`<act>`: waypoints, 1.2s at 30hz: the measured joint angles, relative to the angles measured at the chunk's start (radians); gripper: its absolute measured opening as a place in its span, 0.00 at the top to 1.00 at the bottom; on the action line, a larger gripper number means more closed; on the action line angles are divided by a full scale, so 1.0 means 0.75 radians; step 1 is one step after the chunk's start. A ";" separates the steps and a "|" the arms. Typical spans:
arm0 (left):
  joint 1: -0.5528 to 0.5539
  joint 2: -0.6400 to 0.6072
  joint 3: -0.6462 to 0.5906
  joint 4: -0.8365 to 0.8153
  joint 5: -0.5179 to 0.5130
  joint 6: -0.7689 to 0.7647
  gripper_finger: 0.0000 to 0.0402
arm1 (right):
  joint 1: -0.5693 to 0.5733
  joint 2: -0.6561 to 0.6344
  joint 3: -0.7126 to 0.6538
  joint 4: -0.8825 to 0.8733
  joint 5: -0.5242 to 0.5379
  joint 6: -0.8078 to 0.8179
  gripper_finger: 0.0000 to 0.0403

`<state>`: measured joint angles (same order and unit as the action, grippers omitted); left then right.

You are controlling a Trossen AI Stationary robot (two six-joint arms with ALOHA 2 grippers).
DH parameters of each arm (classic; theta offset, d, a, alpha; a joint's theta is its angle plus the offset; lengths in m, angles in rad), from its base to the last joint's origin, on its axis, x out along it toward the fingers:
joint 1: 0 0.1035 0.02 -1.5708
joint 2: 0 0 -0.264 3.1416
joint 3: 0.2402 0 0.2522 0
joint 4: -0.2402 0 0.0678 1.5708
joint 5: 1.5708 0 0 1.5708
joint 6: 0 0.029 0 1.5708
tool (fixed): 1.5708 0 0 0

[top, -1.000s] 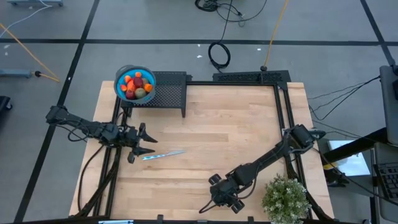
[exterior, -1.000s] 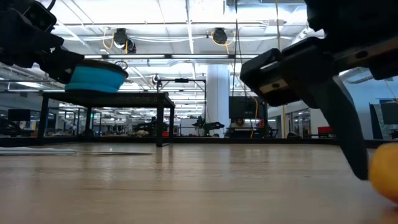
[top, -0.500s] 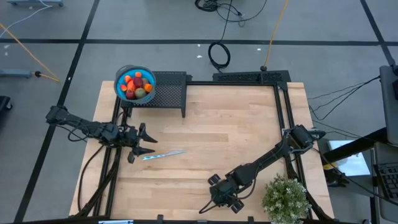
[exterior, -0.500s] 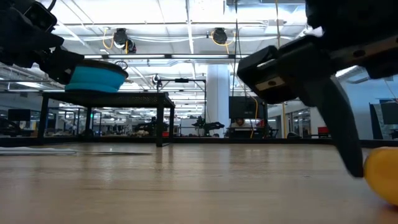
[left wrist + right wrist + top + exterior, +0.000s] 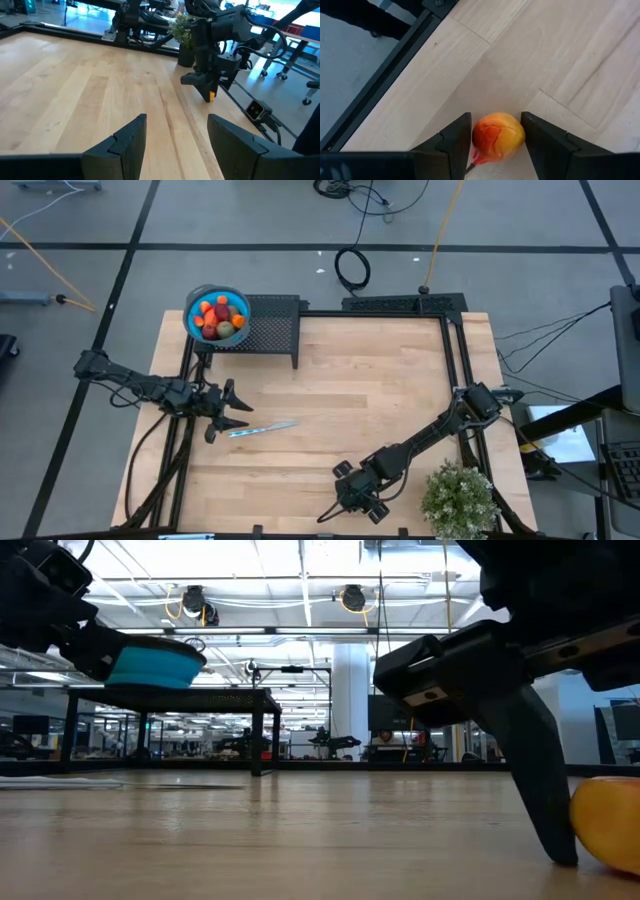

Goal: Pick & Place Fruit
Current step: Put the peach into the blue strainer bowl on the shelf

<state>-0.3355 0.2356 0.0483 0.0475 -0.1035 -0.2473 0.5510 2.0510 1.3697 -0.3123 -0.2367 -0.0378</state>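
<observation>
An orange-red fruit (image 5: 498, 136) rests on the wooden table near its front edge, also seen in the low view (image 5: 608, 835). My right gripper (image 5: 496, 120) points steeply down over it, open, one finger on each side, and the fruit nearly fills the gap. From above, the gripper (image 5: 352, 502) hides the fruit. Several more pieces of fruit (image 5: 221, 317) lie in the blue bowl (image 5: 190, 310) on a black stand at the far left. My left gripper (image 5: 232, 412) hovers open over the table's left side with nothing between its fingers. My right gripper straddles the orange-red fruit's two sides (image 5: 476, 137) from above, slanting down. I cannot tell whether its fingers (image 5: 455, 142) touch it. The fruit sits on the table.
A slim silver knife (image 5: 262, 428) lies just right of my left gripper. A potted plant (image 5: 460, 500) stands at the near right corner, close to my right arm. A black frame (image 5: 448, 350) runs along the table's far and right edges.
My right gripper has sunk a little toward the table, so its fingers now reach down beside the fruit. The gap between its fingers looks unchanged.
</observation>
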 joint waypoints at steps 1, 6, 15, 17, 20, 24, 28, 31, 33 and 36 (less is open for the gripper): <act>0.000 0.000 0.000 0.000 0.001 0.000 0.47 | 0.000 0.000 0.000 -0.003 0.000 0.001 0.58; 0.000 0.000 0.000 0.000 0.002 0.000 0.47 | 0.000 0.000 -0.001 -0.005 0.001 0.003 0.62; 0.000 0.000 0.000 0.003 0.002 0.000 0.47 | -0.018 -0.051 -0.010 -0.039 0.003 0.004 0.69; 0.000 0.000 0.000 0.015 0.001 0.000 0.47 | -0.037 -0.083 -0.010 -0.028 0.003 0.015 0.69; 0.001 0.000 0.000 0.023 0.000 0.000 0.47 | -0.076 -0.151 -0.009 -0.030 0.005 0.025 0.69; 0.000 -0.001 0.000 0.048 -0.002 0.001 0.47 | -0.143 -0.254 -0.008 -0.010 0.005 0.025 0.69; 0.000 -0.001 0.000 0.096 -0.002 0.000 0.47 | -0.216 -0.386 -0.006 0.053 0.003 0.025 0.68; 0.000 0.000 0.000 0.133 -0.002 0.000 0.47 | -0.271 -0.476 -0.006 0.152 0.001 0.024 0.68; 0.001 -0.001 0.000 0.168 -0.003 0.003 0.47 | -0.308 -0.535 -0.006 0.236 0.001 0.024 0.68; 0.000 -0.001 0.000 0.196 -0.003 0.008 0.47 | -0.365 -0.609 -0.005 0.357 0.000 0.023 0.68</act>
<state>-0.3354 0.2352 0.0483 0.1946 -0.1055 -0.2416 0.2770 1.5946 1.3659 -0.0446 -0.2368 -0.0202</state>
